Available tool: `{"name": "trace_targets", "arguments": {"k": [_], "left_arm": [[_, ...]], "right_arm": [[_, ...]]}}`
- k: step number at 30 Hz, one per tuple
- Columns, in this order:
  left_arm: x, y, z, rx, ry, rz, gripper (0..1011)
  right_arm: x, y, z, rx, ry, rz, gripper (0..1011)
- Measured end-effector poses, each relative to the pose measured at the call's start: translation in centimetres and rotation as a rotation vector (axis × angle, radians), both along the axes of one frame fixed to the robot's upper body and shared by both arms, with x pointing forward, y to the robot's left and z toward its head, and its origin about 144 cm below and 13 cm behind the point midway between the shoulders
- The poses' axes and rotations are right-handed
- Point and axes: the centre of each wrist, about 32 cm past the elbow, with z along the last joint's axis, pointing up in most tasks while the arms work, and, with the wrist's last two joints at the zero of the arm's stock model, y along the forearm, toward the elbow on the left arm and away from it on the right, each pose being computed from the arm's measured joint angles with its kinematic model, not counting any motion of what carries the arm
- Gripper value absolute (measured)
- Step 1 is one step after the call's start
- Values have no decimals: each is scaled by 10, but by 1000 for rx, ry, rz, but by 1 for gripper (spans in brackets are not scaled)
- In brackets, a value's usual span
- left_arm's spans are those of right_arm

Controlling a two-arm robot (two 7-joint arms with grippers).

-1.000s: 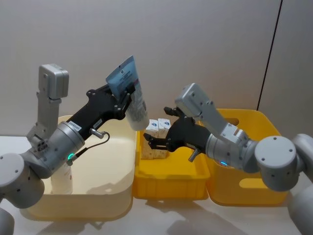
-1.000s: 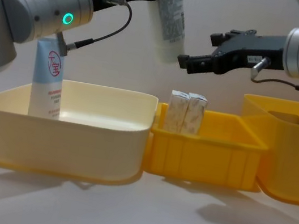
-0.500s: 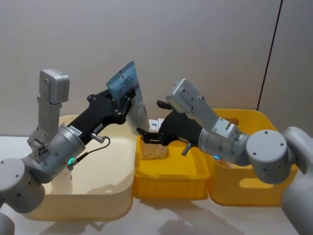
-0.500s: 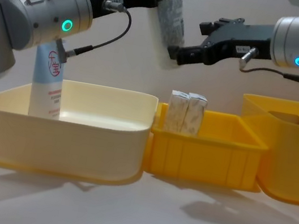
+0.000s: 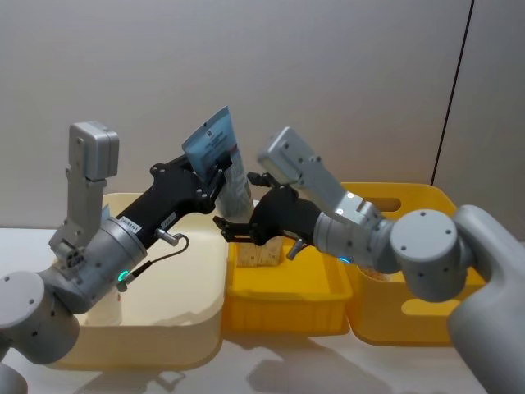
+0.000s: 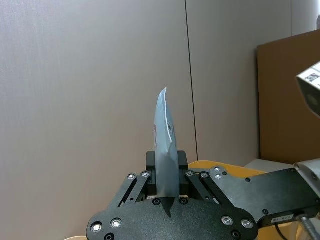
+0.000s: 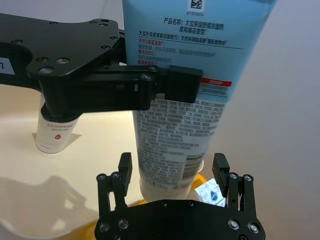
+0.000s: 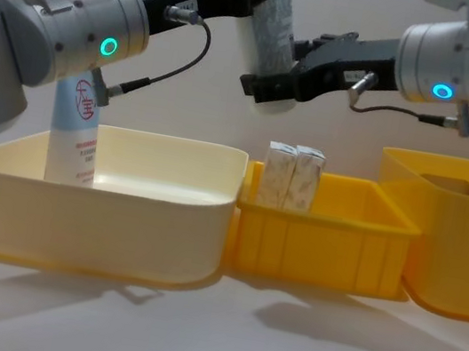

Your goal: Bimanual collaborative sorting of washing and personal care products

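Observation:
My left gripper (image 5: 215, 171) is shut on a pale-blue squeeze tube (image 5: 223, 161), holding it in the air with its white base pointing down, above the seam between the cream bin and the small yellow tray. My right gripper (image 7: 172, 175) is open, its fingers (image 7: 125, 172) standing on either side of the tube's (image 7: 185, 125) lower end. From the side, the right gripper (image 8: 263, 86) sits at the tube's (image 8: 272, 29) white end. A second tube (image 8: 76, 126) stands upright in the cream bin. White cartons (image 8: 291, 178) stand in the small yellow tray.
The cream bin (image 8: 103, 208) is on the left, the small yellow tray (image 8: 322, 244) is in the middle and a taller yellow bin (image 8: 458, 240) is on the right, all side by side. Bare table lies in front of them.
My right gripper has moved left from above the small tray to the held tube, and its open fingers now straddle the tube's lower end. The left gripper has kept hold of the tube.

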Motion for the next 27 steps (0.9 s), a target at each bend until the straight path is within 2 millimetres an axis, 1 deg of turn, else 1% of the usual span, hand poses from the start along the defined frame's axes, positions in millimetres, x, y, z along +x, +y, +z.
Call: {"name": "trace_targets", "arguments": {"k": [6, 10, 12, 13, 16, 18, 20, 21, 23, 27], "left_arm": [[-1, -3, 0, -4, -4, -7, 226], [-1, -4, 0, -6, -7, -10, 226], [-2, -4, 0, -7, -8, -10, 226], [-2, -4, 0, -7, -9, -11, 225], [-2, -5, 0, -8, -10, -12, 226], [-2, -5, 0, -9, -11, -12, 226], [-2, -5, 0, -9, -12, -13, 226], [-2, -5, 0, -10, -12, -13, 226], [-2, -5, 0, -10, -13, -13, 225], [-2, -6, 0, -10, -13, -13, 226]], "right_arm": [[3, 12, 1, 1, 47, -4, 1001], [5, 16, 1, 0, 64, -7, 1001], [5, 17, 1, 0, 70, -8, 981], [5, 18, 1, 0, 72, -9, 948], [6, 20, 1, 0, 82, -10, 908], [6, 22, 1, 0, 86, -10, 842], [6, 23, 1, 0, 91, -11, 809], [6, 23, 1, 0, 92, -11, 755], [6, 24, 1, 0, 95, -11, 693], [7, 25, 1, 0, 99, -12, 666]]}}
